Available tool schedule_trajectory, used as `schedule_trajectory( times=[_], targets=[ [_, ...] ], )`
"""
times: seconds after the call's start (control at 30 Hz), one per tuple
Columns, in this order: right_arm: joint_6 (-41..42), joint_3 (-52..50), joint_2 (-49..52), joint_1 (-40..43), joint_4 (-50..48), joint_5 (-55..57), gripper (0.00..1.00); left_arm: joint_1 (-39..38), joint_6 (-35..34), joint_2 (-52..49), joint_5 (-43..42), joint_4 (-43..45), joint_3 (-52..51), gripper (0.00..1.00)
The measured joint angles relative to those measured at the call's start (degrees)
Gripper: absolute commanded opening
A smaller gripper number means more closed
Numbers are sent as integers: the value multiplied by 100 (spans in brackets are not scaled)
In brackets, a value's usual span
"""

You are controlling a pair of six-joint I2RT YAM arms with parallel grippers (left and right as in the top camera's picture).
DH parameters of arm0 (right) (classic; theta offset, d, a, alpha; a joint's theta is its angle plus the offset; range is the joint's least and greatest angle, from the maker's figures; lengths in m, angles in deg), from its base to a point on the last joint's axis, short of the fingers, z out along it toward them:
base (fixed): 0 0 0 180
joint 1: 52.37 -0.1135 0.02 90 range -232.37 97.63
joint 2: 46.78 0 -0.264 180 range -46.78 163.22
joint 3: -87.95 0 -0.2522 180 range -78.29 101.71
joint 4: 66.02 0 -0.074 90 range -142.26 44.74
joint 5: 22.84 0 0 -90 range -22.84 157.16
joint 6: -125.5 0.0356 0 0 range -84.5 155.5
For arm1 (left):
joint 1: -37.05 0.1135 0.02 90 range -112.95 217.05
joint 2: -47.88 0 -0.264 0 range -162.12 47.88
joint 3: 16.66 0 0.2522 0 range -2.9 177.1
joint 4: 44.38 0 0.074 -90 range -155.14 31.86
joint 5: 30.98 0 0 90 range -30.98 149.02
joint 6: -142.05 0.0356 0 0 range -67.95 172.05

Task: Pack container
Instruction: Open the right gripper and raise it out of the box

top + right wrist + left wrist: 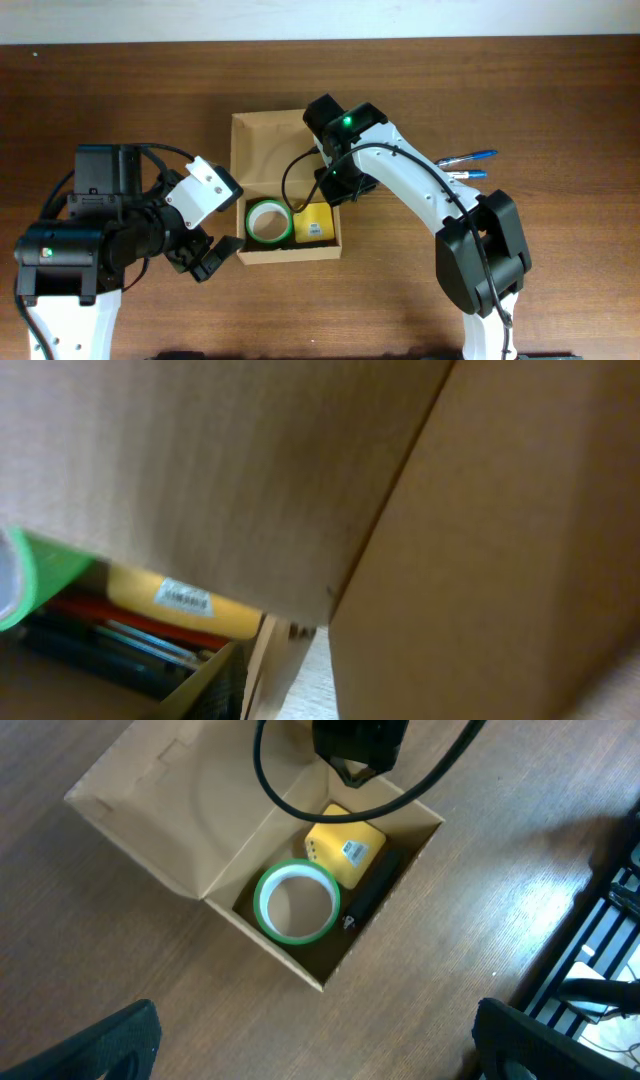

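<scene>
A: Where is the box sitting?

B: The box (288,251) is resting mid-table, with its lid (268,150) lying open flat behind it. Tape (268,221), a yellow pack (315,225) and a dark stick (370,895) are lying inside.

A: And the grippers?

B: The left gripper (205,258) is hovering just off the box's near-left corner, jaws wide apart and holding nothing. The right gripper (338,188) is working at the rear-right corner, by the hinge. Its wrist view is showing mostly cardboard pressed close, so I cannot tell whether its jaws are gripping.

A: What are you worrying about?

B: If it is pinching that wall and pulling, the light box could be sliding or tipping, since nothing is bracing it. The thin card could be creasing too. The cable (290,175) is also hanging across the opening, so a lid swinging over might be snagging on it.

A: Anything else?

B: Two pens (468,158) are lying close together on the right, possibly getting left out.
</scene>
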State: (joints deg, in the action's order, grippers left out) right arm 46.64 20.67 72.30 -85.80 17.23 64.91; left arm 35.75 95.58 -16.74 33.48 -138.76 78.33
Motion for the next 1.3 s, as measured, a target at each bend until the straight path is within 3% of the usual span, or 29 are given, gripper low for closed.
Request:
schedule_trajectory(
  times=[0.63, 0.8, 1.0, 1.07, 1.17, 1.3],
  targets=[
    [476, -17, 0, 573, 201, 658, 45, 0, 0, 0, 0, 0, 0, 100],
    [643, -17, 0, 603, 286, 697, 41, 0, 0, 0, 0, 0, 0, 100],
    [850, -17, 0, 603, 382, 699, 27, 0, 0, 0, 0, 0, 0, 100],
    [927, -17, 0, 603, 398, 699, 27, 0, 0, 0, 0, 0, 0, 100],
    [1016, -17, -2, 603, 398, 713, 35, 0, 0, 0, 0, 0, 0, 100],
    [1012, -17, -2, 603, 393, 719, 35, 0, 0, 0, 0, 0, 0, 100]
  ],
)
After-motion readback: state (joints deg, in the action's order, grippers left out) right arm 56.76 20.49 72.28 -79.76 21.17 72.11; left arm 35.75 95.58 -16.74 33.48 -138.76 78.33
